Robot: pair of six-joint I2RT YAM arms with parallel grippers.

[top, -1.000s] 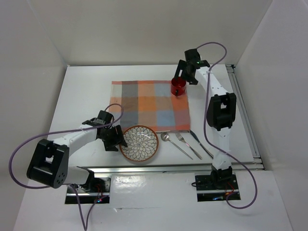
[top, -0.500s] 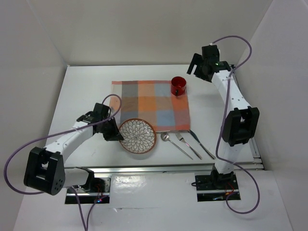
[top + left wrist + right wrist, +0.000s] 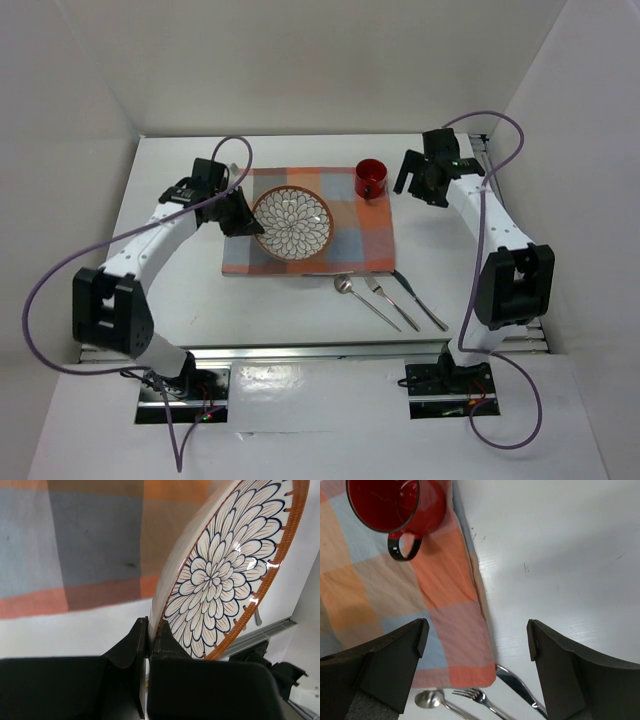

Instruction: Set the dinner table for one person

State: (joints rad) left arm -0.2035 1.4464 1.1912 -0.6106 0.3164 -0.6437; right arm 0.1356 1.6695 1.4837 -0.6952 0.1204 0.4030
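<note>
L gripper [image 3: 150, 636] jaws pinch the plate [image 3: 225, 575] at its rim, one finger on the patterned face, the other on the underside. An edge grip is prob the only way in, since a flat plate gives nothing else to grab. Wrist view shows the plate tilted, far edge up and a shadow under it, so I'd say it's carried, not set down yet. From above, the gripper sits at the plate's 9 o'clock and the plate hangs over the middle-left of the checked placemat [image 3: 355, 240], which is where a main plate belongs.

R gripper [image 3: 477, 627] jaws are spread wide w/ nothing between them. It hovers over bare tabletop just off the mat's 3 o'clock edge, out of the L arm's way. Red mug [image 3: 395, 505] stands upright on the mat's 1 o'clock corner, handle toward the camera.

Spoon [image 3: 345, 286], fork [image 3: 385, 298] & knife [image 3: 420, 300] lie bunched off the mat at its 5 o'clock corner, not yet laid out.

Dinner table [image 3: 170, 180] is the white top under everything, metal rail along its 6 o'clock edge. Approx a third done, I reckon
</note>
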